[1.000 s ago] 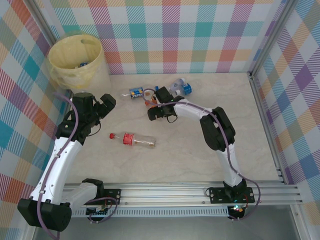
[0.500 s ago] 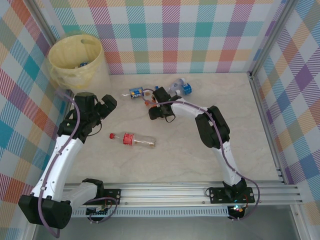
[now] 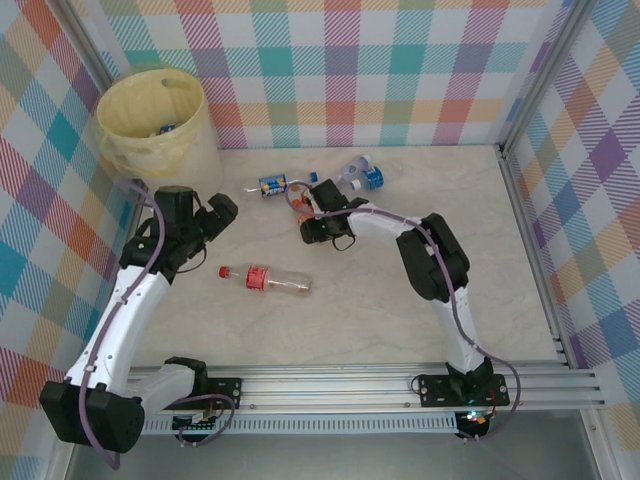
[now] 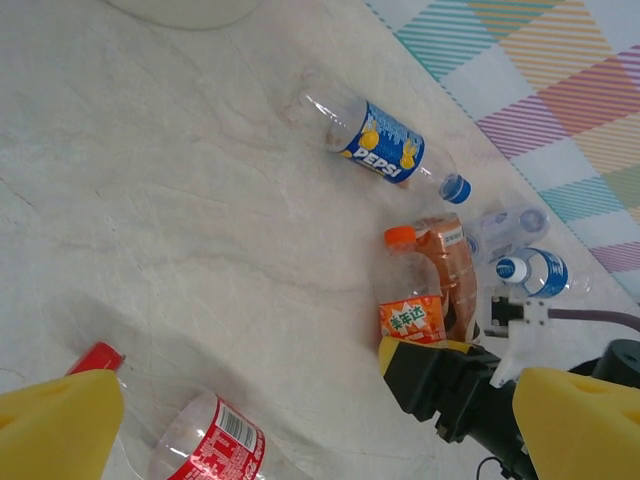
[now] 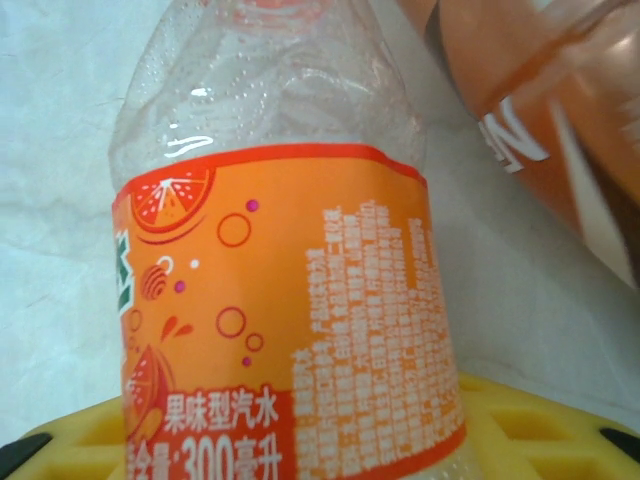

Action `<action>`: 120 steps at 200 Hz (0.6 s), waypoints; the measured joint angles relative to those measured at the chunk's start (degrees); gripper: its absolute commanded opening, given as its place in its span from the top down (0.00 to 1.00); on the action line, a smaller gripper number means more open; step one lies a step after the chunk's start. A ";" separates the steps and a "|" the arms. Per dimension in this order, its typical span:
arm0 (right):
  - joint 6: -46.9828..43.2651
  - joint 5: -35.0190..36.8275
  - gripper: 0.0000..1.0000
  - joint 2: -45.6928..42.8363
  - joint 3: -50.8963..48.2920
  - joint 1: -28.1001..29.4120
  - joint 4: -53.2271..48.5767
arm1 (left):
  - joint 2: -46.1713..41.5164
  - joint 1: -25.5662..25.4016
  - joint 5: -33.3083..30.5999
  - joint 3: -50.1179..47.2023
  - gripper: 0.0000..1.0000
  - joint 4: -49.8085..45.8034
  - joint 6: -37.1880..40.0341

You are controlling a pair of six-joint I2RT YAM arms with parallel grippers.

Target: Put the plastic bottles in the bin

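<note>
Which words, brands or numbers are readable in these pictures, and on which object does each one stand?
"PEPSI": blue label of the Pepsi bottle.
"果味型汽水" and "300毫升": label of the orange soda bottle.
Too blurred or small to read: the fine print on that orange label, the white letters on the brown bottle, the print on the red-labelled bottle.

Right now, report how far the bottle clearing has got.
Done: the bin holds something blue-labelled, probably a bottle. In hand: the right hand is at the orange-label bottle, but a firm grip cannot be confirmed. The left hand is open and empty. Left: the red-label bottle, the Pepsi bottle, a brown-tinted bottle and the blue-label bottles.
</note>
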 measured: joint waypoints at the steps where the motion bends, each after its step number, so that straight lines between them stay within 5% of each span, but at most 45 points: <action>1: 0.00 -0.09 0.73 -0.15 -0.26 0.00 0.24 | 0.00 0.00 0.11 -0.04 0.00 0.04 0.00; 60: 0.28 -1.97 1.00 -14.99 -12.50 0.70 8.59 | 2.99 0.02 10.21 -1.57 0.00 6.62 -0.22; 120: 3.43 -6.34 1.00 -28.02 -23.41 1.44 15.45 | 5.25 -0.92 22.75 -3.91 0.00 18.10 -1.29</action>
